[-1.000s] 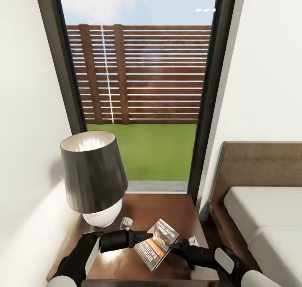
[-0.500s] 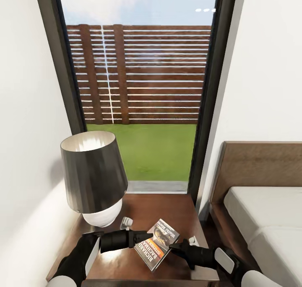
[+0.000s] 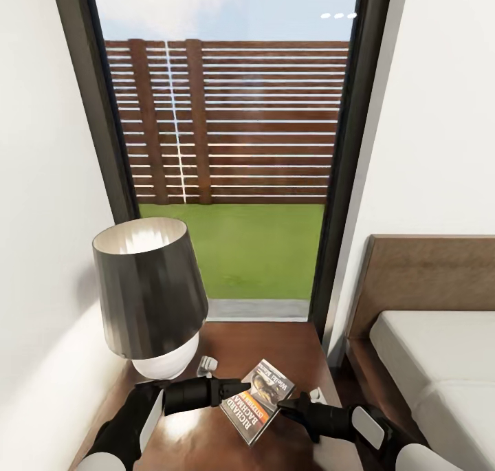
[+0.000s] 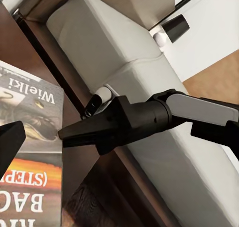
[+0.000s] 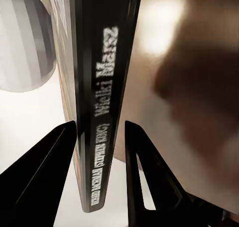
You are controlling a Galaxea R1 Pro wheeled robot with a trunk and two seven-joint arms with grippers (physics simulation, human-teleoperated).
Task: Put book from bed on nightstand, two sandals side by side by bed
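- nightstand point(image 3: 289, 340): dark brown wood, glossy top w/ reflections
- book point(image 3: 260, 399): paper, smooth printed cover, slight sheen
- lamp point(image 3: 150, 289): shade dark, satin-looking; base white, smooth, glossy
- bed point(image 3: 440, 306): matt brown wood headboard; mattress pale, matt, cloth-like
- left hand point(image 3: 230, 390) & right hand point(image 3: 287, 406): matt black plastic fingers

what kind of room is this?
Most likely a bedroom: a bed with a wooden headboard and pale mattress, a dark wood nightstand beside it carrying a table lamp, with a book held above it, and a tall window onto a fenced lawn.
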